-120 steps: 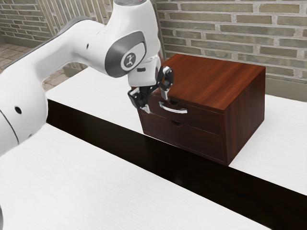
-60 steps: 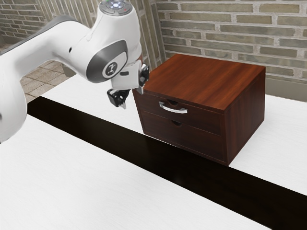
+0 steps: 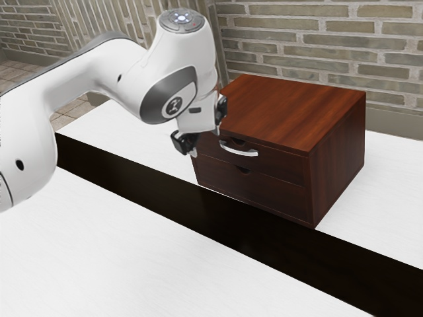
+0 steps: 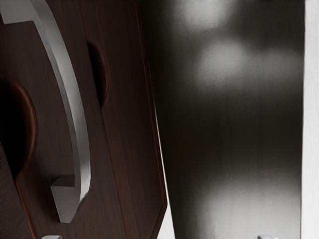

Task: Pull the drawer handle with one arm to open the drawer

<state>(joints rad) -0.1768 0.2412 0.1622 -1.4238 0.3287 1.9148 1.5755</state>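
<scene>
A dark wooden cabinet (image 3: 310,112) with two drawers stands on the table. The upper drawer (image 3: 274,160) looks flush with the cabinet's front and carries a curved silver handle (image 3: 238,150). My black gripper (image 3: 201,127) is open at the cabinet's front corner, on the exterior view's left. It sits just beside the handle's end without touching it, and nothing is between its fingers. In the wrist view the handle (image 4: 70,114) curves across the drawer front (image 4: 124,124), close to the hand and off to one side of it.
A wide black band (image 3: 218,221) runs across the white table (image 3: 99,264) in front of the cabinet. The lower drawer (image 3: 264,191) has only a small notch. A brick wall (image 3: 317,39) stands behind.
A second ago my open fingers were at the handle's left end. My hand then pulled away toward the exterior view's left and has now come back to the cabinet's corner. The drawer has not moved.
</scene>
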